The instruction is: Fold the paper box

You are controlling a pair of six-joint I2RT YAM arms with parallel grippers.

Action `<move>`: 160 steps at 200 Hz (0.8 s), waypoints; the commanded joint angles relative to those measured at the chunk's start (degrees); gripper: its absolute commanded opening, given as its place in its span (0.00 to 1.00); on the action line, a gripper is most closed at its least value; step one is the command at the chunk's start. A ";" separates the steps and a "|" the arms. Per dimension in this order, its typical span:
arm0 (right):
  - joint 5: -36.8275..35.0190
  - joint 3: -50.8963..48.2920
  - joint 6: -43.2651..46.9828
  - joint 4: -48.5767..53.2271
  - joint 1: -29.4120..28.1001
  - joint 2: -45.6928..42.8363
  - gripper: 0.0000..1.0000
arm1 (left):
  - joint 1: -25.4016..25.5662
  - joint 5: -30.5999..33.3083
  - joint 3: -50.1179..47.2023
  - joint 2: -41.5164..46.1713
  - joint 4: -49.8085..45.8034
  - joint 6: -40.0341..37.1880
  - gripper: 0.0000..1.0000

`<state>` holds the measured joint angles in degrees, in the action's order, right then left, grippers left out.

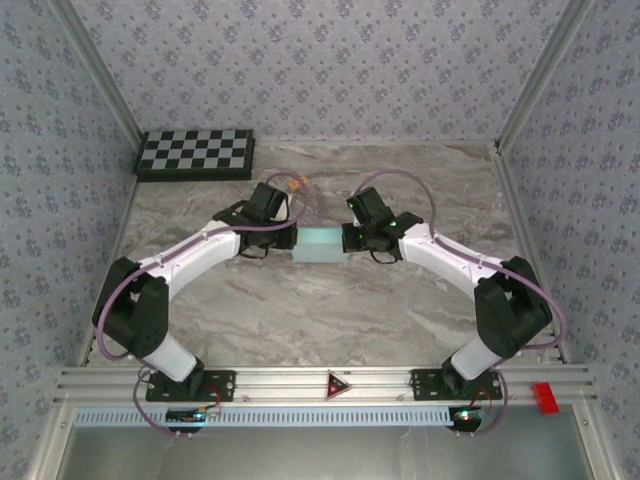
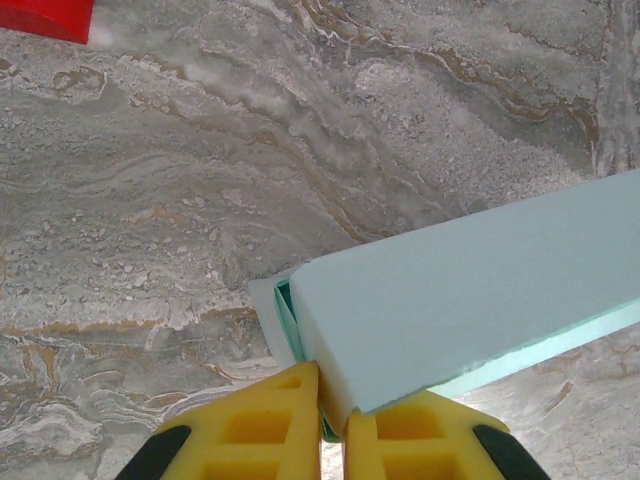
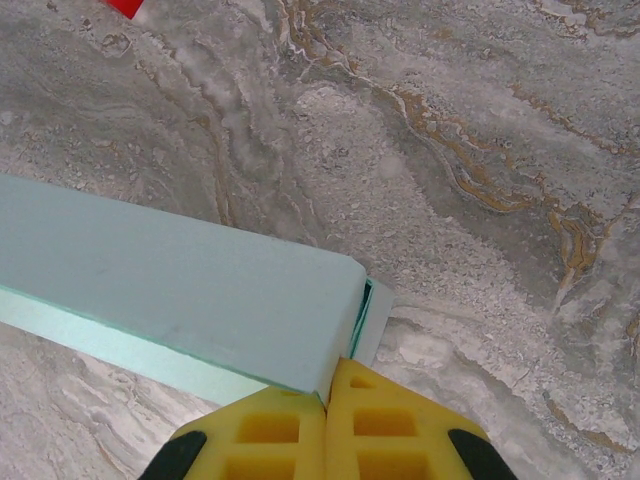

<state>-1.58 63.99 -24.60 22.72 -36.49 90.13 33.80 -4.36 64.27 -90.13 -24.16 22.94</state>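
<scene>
The paper box [image 1: 321, 244], a pale aqua flat rectangular form, hangs between my two grippers over the middle of the marble table [image 1: 330, 310]. My left gripper [image 1: 292, 238] is shut on its left end. In the left wrist view the yellow fingers [image 2: 270, 420] of that gripper [image 2: 333, 385] pinch the end wall of the box [image 2: 470, 290], where a tucked flap stands slightly ajar. My right gripper [image 1: 349, 238] is shut on the opposite end. In the right wrist view that gripper [image 3: 328, 385] pinches the box's [image 3: 180, 290] end edge, jaws almost touching.
A black-and-white checkerboard [image 1: 196, 153] lies at the back left. A small red block [image 1: 543, 397] sits on the front rail at the right. A small orange object [image 1: 295, 184] lies behind the grippers. Patterned walls close in the table on three sides.
</scene>
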 commanded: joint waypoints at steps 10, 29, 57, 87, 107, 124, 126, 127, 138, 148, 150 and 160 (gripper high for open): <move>3.92 -0.62 0.61 5.23 -1.89 2.11 0.00 | 1.00 -1.21 -2.02 -1.63 -6.57 -0.26 0.11; 3.73 -0.26 0.65 5.35 -1.97 1.78 0.00 | 1.01 -1.26 -1.34 -1.32 -6.90 -0.35 0.13; 3.23 0.26 0.76 5.35 -1.94 0.91 0.04 | 1.01 -1.19 0.02 -0.61 -7.30 -0.66 0.17; 2.31 0.79 0.86 5.77 -2.00 0.29 0.12 | 1.00 -1.01 1.64 -0.23 -7.85 -0.95 0.23; 1.79 0.77 0.87 5.86 -1.99 -0.34 0.18 | 1.03 -1.21 2.45 -0.19 -8.07 -0.95 0.26; 1.68 0.66 1.11 5.83 -1.93 -0.91 0.21 | 1.05 -1.22 3.06 -0.01 -8.14 -0.96 0.28; 1.72 0.69 1.11 5.86 -1.94 -1.00 0.21 | 1.01 -1.25 3.12 0.03 -8.17 -0.96 0.28; 1.69 0.70 1.12 5.81 -1.98 -1.05 0.21 | 1.01 -1.26 3.13 0.03 -8.13 -0.97 0.28; 1.72 0.70 1.29 5.84 -1.91 -1.33 0.24 | 1.05 -1.43 3.47 0.25 -8.18 -1.05 0.29; 1.58 0.78 1.35 5.82 -1.86 -1.68 0.27 | 1.03 -1.51 3.75 0.39 -8.23 -1.14 0.30; 1.58 0.79 1.34 5.84 -1.84 -1.75 0.28 | 1.01 -1.50 3.76 0.46 -8.26 -1.19 0.31; 1.51 0.71 1.42 5.93 -1.91 -2.14 0.29 | 1.00 -1.44 4.08 0.75 -8.43 -1.30 0.32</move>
<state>-0.69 64.42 -23.79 25.17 -37.91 89.45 34.39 -5.32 66.52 -90.08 -28.97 22.46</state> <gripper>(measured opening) 0.274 0.306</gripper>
